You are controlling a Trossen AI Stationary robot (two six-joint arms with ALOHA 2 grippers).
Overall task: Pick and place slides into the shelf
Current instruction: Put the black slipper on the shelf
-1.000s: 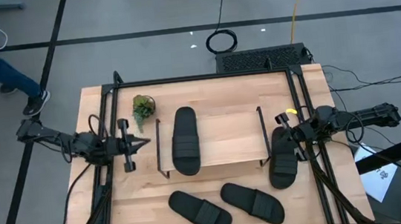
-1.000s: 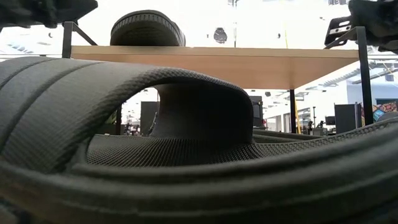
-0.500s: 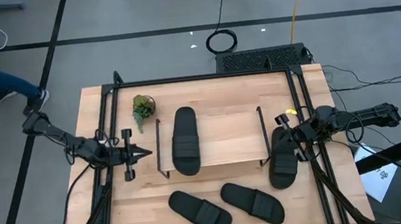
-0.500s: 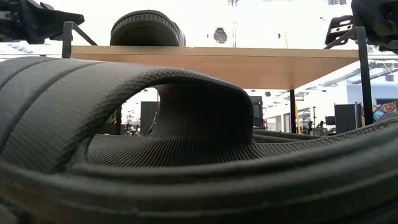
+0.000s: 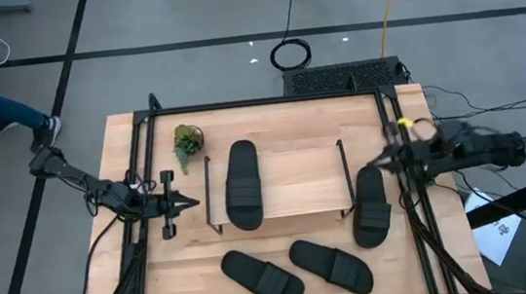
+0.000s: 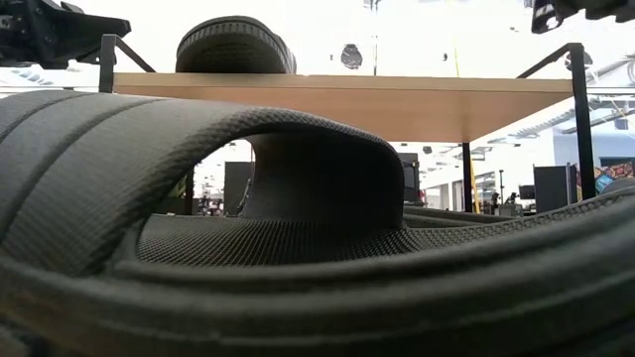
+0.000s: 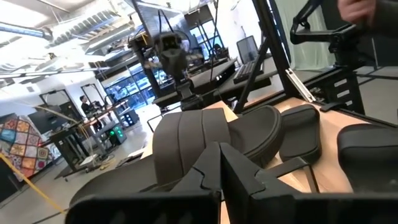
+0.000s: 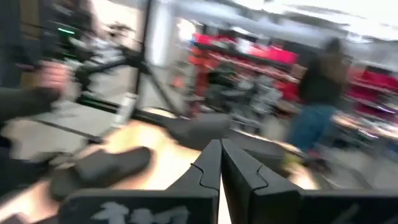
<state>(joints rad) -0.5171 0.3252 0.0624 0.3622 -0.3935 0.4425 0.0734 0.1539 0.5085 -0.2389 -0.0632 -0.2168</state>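
Observation:
The shelf (image 5: 296, 183), a low rack with a light plank top, stands mid-table. One black slide (image 5: 243, 185) lies flat on the plank near its left end. Another slide (image 5: 371, 206) lies on the table beside the shelf's right frame, and two more (image 5: 262, 277) (image 5: 330, 265) lie near the front edge. My left gripper (image 5: 189, 203) is shut, level, left of the shelf and pointing at it; in its wrist view the fingers (image 7: 221, 155) face the slide on the shelf (image 7: 193, 140). My right gripper (image 5: 378, 162) is shut, raised above the right slide's far end.
A small potted plant (image 5: 187, 140) stands at the far left of the table, behind the left gripper. Black frame rails (image 5: 144, 130) run along the table's sides. A person's leg and shoe (image 5: 41, 133) show on the floor at far left. One slide (image 6: 298, 248) fills the low view.
My right gripper has risen and drawn back toward the table's right edge, away from the right slide's far end; the slide stays put. My left gripper has shifted a little toward the near edge and sunk slightly, then kept still. Both stay shut.

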